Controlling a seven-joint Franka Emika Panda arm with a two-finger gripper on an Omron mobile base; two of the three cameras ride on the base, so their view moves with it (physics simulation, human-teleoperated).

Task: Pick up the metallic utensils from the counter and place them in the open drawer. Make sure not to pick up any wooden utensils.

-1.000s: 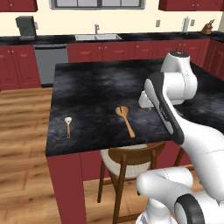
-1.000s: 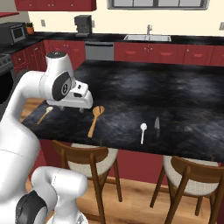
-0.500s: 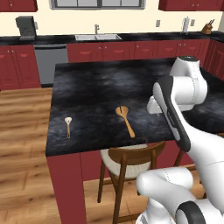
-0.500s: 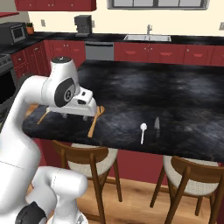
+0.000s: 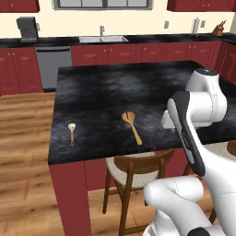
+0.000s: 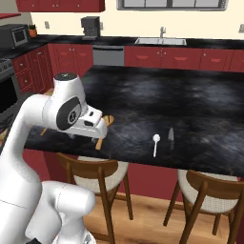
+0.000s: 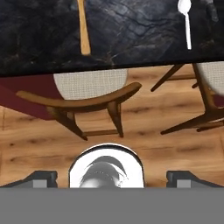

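A thin silvery spoon (image 6: 155, 143) lies near the front edge of the black marbled counter (image 6: 190, 95). A darker grey stick-like piece (image 6: 170, 135) lies just to its right. The hand view looks down past that edge, with the same spoon (image 7: 186, 19) at the top right. My gripper (image 7: 111, 178) is open and holds nothing, its tips wide apart. It hangs at the counter's near edge, left of the metal pieces. The orange-brown wooden spoon (image 5: 132, 125) and the small tan-handled spoon (image 5: 71, 131) lie further left. The open drawer is out of view.
Two wooden stools with pale seats (image 6: 93, 174) (image 6: 212, 190) stand tucked under the counter's front edge, above a wood floor (image 7: 144, 131). A back counter with a sink (image 5: 101, 39) runs along the far wall.
The arm has swung lower and nearer the counter's front edge, carrying the hand down in front of the wooden spoon. The utensils have not moved.
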